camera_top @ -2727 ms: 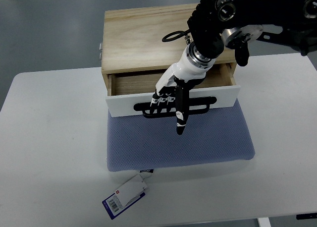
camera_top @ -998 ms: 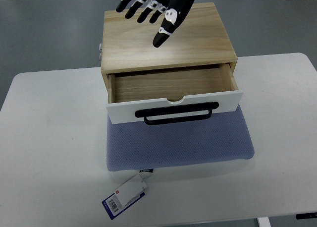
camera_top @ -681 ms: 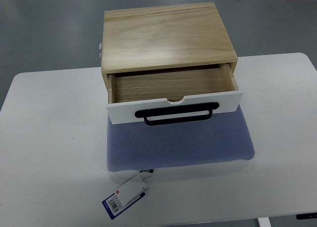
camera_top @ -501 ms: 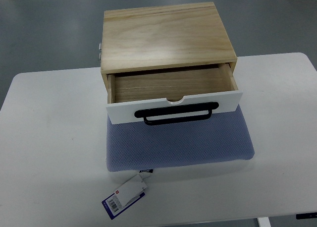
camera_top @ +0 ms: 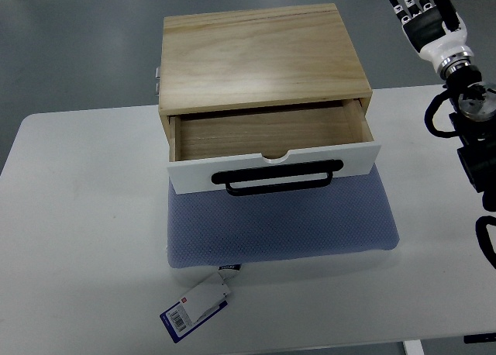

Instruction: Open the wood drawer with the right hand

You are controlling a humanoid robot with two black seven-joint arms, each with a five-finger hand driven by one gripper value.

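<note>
A light wood box [camera_top: 260, 54] stands on a blue mat on the white table. Its drawer [camera_top: 271, 146] is pulled partly out toward me, showing a bare wooden inside. The drawer has a white front panel [camera_top: 275, 167] with a black bar handle [camera_top: 280, 178]. My right hand [camera_top: 425, 12] is raised at the upper right corner, well away from the drawer, fingers straight and spread, holding nothing. Its black forearm [camera_top: 474, 146] runs down the right edge. The left arm is out of sight.
The blue mesh mat [camera_top: 283, 225] lies under the box and extends in front of it. A blue-and-white tag [camera_top: 195, 306] hangs off the mat's front left corner. The white table [camera_top: 77, 239] spreads to both sides; grey floor lies beyond.
The right hand let go of the handle, rose over the box and left the view. It now shows again at the upper right, held about level. The drawer stays pulled out.
</note>
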